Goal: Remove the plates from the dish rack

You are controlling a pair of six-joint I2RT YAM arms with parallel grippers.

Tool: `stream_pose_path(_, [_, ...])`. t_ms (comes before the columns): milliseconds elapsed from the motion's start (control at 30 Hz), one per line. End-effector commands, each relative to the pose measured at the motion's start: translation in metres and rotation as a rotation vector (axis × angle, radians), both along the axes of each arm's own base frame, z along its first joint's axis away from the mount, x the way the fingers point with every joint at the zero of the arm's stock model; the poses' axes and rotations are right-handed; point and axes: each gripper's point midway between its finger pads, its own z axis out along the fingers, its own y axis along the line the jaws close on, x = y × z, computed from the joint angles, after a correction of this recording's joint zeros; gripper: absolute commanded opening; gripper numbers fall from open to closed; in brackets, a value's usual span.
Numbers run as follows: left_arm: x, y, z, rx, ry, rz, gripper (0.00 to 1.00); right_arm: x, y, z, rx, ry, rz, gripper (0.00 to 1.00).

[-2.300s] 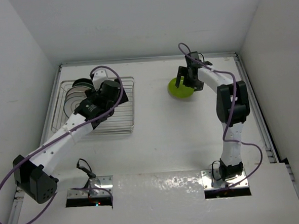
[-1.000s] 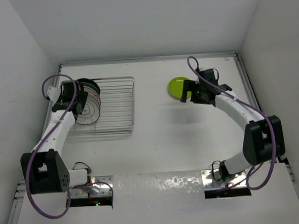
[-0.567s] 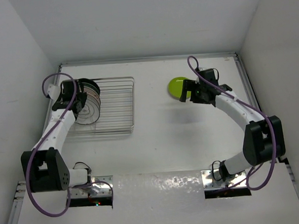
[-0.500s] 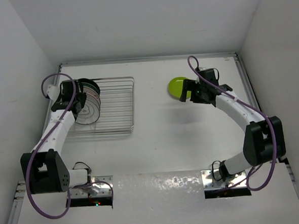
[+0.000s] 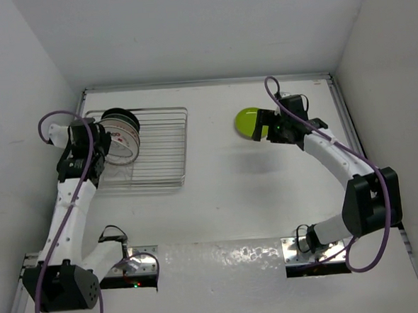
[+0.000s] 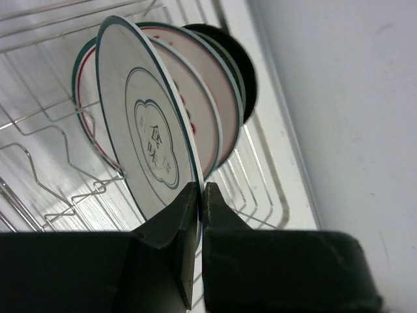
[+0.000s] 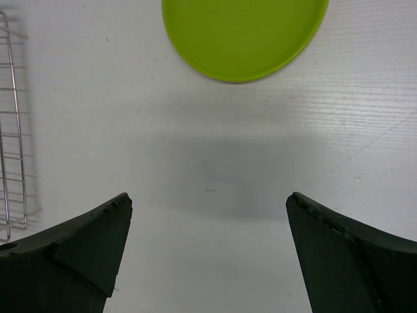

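Note:
Several plates stand on edge at the left end of the dish rack. The nearest is a white plate with a dark teal rim, leaning away from the others. My left gripper is shut on its upper rim. Behind it stand a red-rimmed white plate, further pale ones and a black plate. A lime green plate lies flat on the table. My right gripper hangs open beside it, nothing between its fingers.
The rack's right part holds only bare wires, and its corner shows at the left of the right wrist view. White walls close in on the left, back and right. A raised rail runs along the table's right edge.
My left gripper has shut on the teal-rimmed plate's rim, and the left arm has drawn back to the left, tipping that plate away from the stack. The right arm has risen and moved aside.

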Motion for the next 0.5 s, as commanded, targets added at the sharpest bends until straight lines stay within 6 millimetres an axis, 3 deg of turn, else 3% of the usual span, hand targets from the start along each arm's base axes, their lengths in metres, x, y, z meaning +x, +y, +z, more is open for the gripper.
stream_pose_path(0, [-0.002,0.003,0.062,0.063,-0.17,-0.034,0.0,0.009,0.003,0.029,0.026,-0.077,0.001,0.99])
stream_pose_path(133, [-0.008,-0.011,0.111,0.152,-0.286,-0.164,0.0,0.01,0.004,0.04,0.028,-0.086,0.003,0.99])
stream_pose_path(300, [0.005,-0.042,0.205,0.404,-0.52,-0.427,0.0,0.01,0.03,0.075,0.176,-0.134,0.067,0.99])
stream_pose_path(367, [0.021,-0.078,0.228,0.516,-0.543,-0.643,0.0,0.007,0.044,0.097,0.268,-0.163,0.114,0.99])
stream_pose_path(433, [0.03,-0.109,0.231,0.594,-0.522,-0.763,0.0,0.008,0.051,0.116,0.346,-0.189,0.109,0.99])
stream_pose_path(467, [0.038,-0.142,0.234,0.691,-0.518,-0.873,0.0,0.006,0.052,0.128,0.4,-0.198,0.09,0.99])
